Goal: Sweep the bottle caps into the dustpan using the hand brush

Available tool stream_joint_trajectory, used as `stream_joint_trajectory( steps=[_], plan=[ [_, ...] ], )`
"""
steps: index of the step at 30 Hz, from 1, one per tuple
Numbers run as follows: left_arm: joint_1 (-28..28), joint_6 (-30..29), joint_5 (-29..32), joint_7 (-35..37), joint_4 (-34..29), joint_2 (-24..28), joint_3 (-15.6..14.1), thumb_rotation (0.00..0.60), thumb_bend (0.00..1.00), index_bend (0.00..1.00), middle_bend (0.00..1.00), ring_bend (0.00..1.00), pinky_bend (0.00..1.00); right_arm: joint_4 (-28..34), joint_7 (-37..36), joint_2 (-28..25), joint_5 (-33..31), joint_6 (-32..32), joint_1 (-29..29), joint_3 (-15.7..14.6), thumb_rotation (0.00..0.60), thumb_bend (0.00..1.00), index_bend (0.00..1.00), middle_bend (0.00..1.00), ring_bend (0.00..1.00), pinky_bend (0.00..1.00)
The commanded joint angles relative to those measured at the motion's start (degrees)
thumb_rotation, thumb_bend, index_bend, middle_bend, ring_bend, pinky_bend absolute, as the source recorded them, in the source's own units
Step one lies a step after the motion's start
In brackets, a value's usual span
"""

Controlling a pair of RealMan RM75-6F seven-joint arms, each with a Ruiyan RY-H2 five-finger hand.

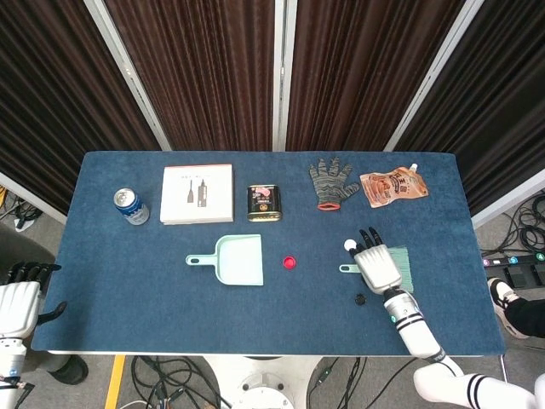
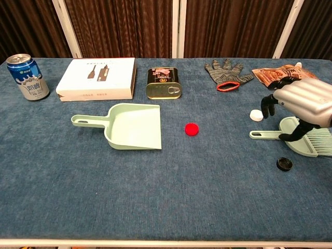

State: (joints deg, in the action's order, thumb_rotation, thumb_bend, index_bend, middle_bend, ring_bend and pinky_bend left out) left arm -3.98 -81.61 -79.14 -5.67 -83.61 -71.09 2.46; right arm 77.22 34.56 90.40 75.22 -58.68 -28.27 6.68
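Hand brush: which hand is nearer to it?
Right. The right hand is directly over the hand brush; the left hand is off the table's far left edge.
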Motion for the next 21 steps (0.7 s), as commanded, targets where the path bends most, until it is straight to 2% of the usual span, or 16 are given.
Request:
stream_joint_trajectory(
  steps=[1,21],
  plan=[
    [0.0,0.1,0.0,0.3,0.2,-0.1,0.0,0.600,0.18,0.28,0.27,0.17,0.14,-1.8,-0.7,1.5,-0.9,0.4,-0.5,-0.1,0.600,0.13,0.42,0.40,0.08,0.08],
    [0.0,0.5,-0.3,2.0,2.0,-0.9,0.0,0.600,0.18,0.28,0.27,0.17,0.14,-7.2,-3.9,5.4,-3.0,1.3,-1.2,-1.1,0.600,0.18,0.47,0.45,0.11,0.07]
  ],
)
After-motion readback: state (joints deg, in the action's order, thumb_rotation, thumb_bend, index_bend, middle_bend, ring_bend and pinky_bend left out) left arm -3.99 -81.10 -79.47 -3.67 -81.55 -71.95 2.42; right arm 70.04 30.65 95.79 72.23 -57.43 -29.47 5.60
